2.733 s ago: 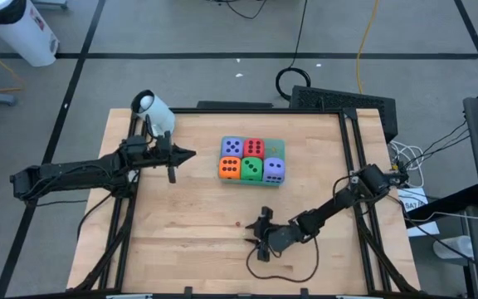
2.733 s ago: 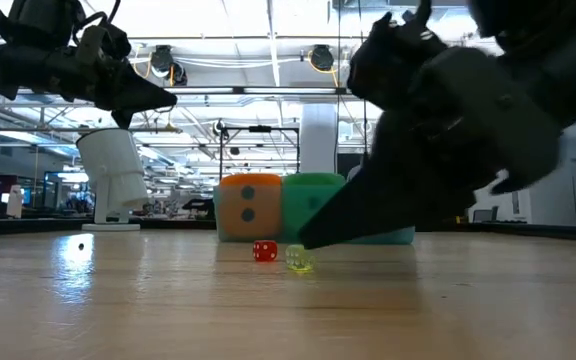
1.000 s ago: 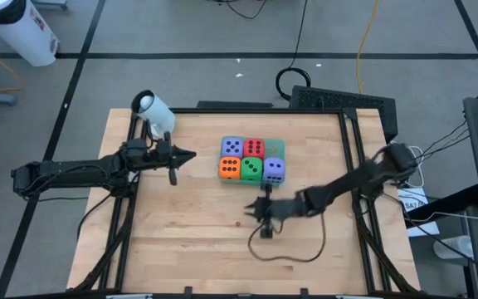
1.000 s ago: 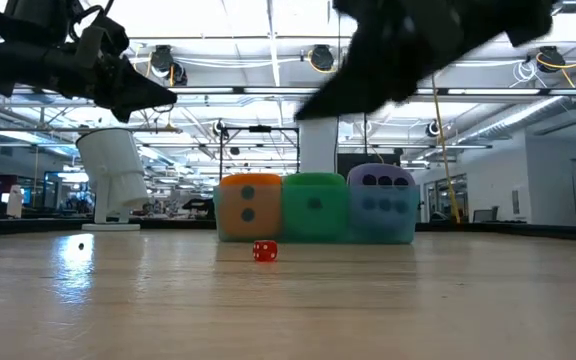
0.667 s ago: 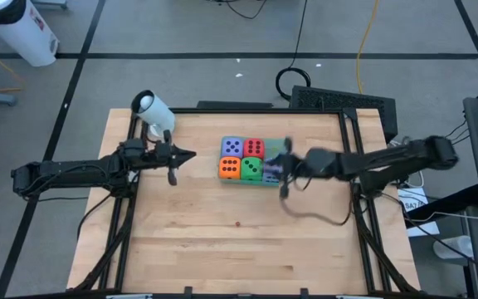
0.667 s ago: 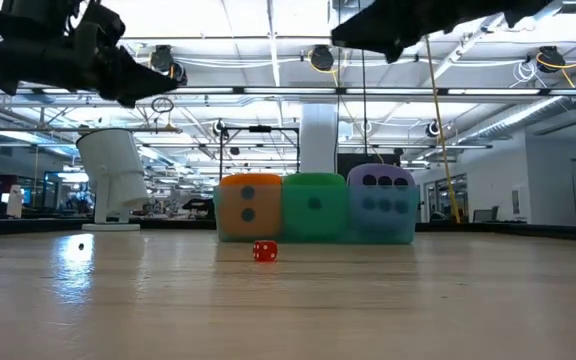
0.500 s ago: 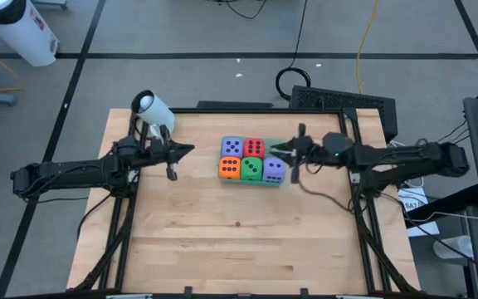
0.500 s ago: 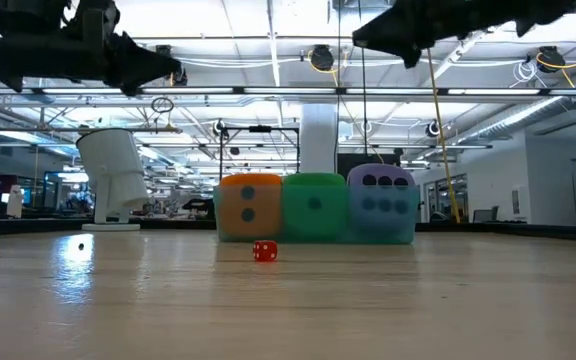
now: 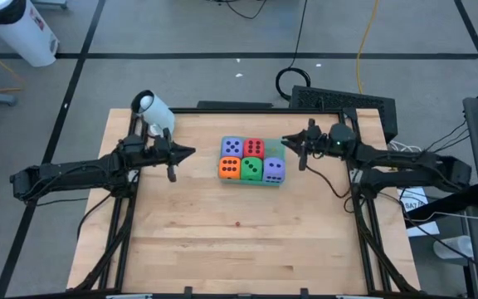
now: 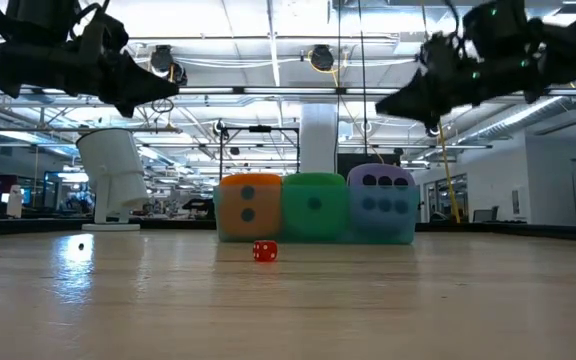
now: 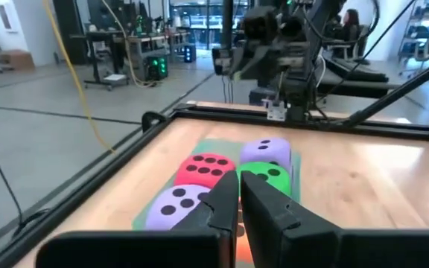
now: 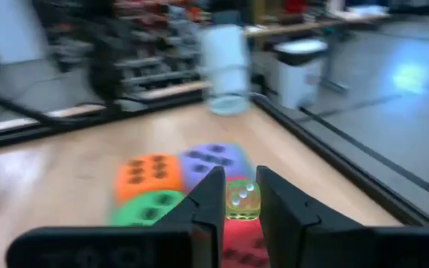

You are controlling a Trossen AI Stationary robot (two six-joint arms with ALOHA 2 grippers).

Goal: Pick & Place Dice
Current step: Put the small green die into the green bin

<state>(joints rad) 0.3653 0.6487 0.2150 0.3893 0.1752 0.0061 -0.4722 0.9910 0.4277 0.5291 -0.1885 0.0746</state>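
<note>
Five soft dice stand in a block on a flat translucent green square (image 9: 277, 149) at the table's far middle: lavender (image 9: 232, 147), red (image 9: 254, 148), orange (image 9: 229, 169), green (image 9: 251, 169) and lavender (image 9: 273, 169). My right gripper (image 9: 285, 142) hovers just right of the block, above the square's bare corner. It is shut on a small translucent yellow-green die (image 12: 241, 201). My left gripper (image 9: 192, 153) is shut and empty, raised left of the block. A tiny red die (image 9: 238, 223) lies on the table nearer the front. My right gripper pinches the small yellow-green die by two opposite faces (image 12: 241, 202) between its two fingertips. The fingers lie about level and point toward the table's left. The die is lifted clear, above the table and the big dice.
A white cylinder-shaped device (image 9: 152, 110) stands at the table's far left corner. A black frame rail (image 9: 351, 158) runs along the right side. Bare wood (image 9: 222, 249) fills the near half of the table around the tiny red die (image 10: 265, 251).
My right gripper has risen from the table's near middle and swung toward the far edge and to the right. It now hovers right of the dice block, still shut on the small yellow-green die. The big dice and the tiny red die have stayed put.
</note>
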